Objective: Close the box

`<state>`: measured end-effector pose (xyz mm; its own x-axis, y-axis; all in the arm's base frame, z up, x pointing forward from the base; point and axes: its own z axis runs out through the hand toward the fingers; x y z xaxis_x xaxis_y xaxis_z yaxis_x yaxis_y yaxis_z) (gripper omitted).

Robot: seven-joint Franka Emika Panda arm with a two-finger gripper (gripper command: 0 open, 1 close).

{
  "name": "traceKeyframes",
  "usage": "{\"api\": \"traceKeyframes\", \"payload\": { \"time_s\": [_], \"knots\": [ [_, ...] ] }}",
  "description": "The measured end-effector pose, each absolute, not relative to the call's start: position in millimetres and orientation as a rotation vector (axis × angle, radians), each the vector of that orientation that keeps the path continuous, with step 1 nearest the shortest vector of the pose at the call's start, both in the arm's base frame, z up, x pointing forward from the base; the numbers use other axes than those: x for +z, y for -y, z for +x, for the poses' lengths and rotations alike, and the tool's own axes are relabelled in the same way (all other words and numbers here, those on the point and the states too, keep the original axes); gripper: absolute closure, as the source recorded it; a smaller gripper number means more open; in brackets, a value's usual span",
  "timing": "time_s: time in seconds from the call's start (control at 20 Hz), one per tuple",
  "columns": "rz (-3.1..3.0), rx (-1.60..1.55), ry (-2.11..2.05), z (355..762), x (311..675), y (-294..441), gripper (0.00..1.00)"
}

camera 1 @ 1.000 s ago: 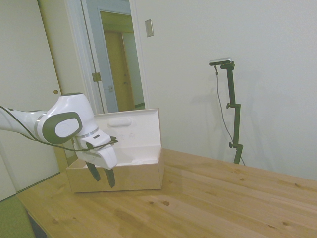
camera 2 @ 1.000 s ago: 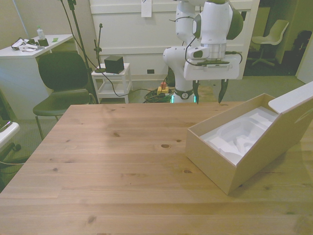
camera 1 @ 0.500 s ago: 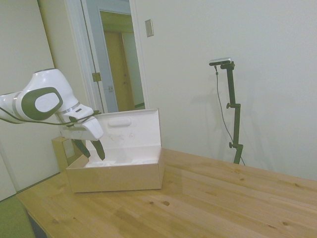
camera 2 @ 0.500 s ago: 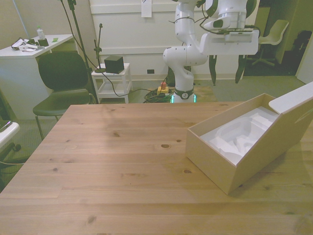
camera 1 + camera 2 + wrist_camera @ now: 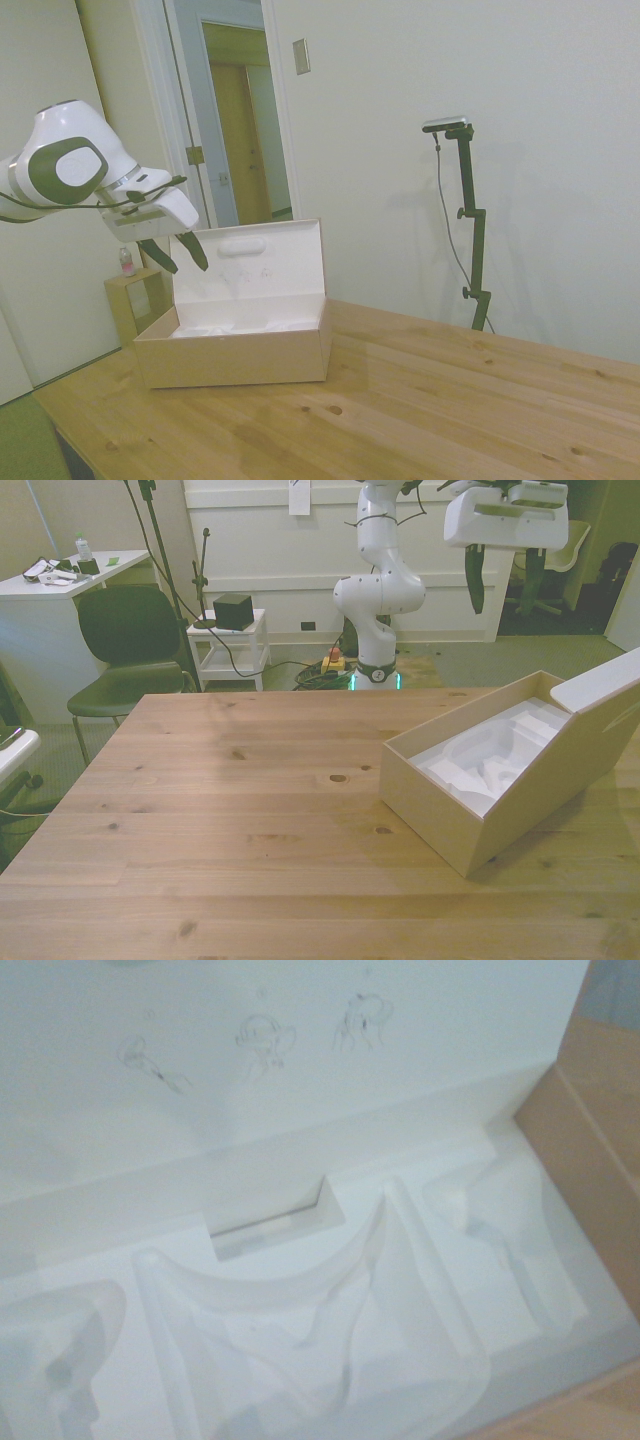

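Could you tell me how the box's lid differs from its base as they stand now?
The lid stands upright behind the base; the base lies flat on the table. The lid's inside is a plain white panel with faint sketches; the base holds a moulded white insert. Both are tan cardboard outside and joined at the hinge.
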<state>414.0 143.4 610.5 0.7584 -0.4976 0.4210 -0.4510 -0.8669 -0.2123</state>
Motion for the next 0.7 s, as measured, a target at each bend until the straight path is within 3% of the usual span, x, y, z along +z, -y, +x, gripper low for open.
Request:
{"api": "traceKeyframes", "payload": {
  "time_s": [0.7],
  "knots": [
    [-2.83,-0.899,-0.543,470.1,670.5,-182.9,0.0]
  ]
}}
